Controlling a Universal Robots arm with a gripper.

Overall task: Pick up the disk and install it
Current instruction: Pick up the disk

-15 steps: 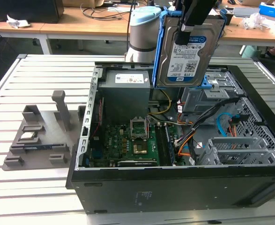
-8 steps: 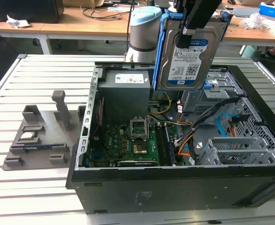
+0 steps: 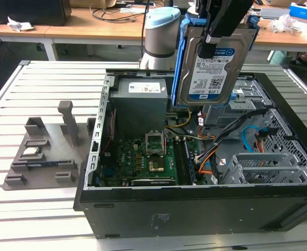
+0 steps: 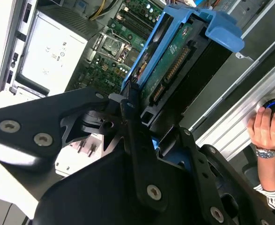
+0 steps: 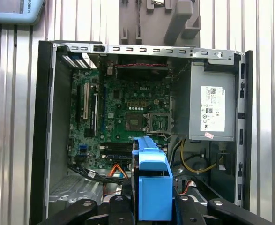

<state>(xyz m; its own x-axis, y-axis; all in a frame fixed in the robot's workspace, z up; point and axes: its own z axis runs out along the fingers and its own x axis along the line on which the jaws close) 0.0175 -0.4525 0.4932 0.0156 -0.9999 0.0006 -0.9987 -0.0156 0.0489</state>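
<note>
The disk [image 3: 209, 70], a silver hard drive with a white-and-blue label in a blue bracket, hangs upright over the open computer case [image 3: 195, 209]. My gripper [image 3: 208, 46] is shut on its upper part, coming down from above. In the second wrist view the disk [image 4: 172, 65] shows its green circuit-board side, with the gripper [image 4: 144, 124] clamped at its near end. In the first wrist view the blue bracket of the disk [image 5: 151, 178] sits between the black fingers [image 5: 121, 201], above the motherboard [image 5: 128, 112].
Inside the case are a grey power supply [image 3: 141, 102], a silver drive bay [image 3: 250, 97] below the disk, a perforated cage [image 3: 268, 167] and loose cables [image 3: 231, 130]. A grey fixture [image 3: 46, 151] stands at the exterior view's left. A person's hand [image 4: 267, 126] rests beside the table.
</note>
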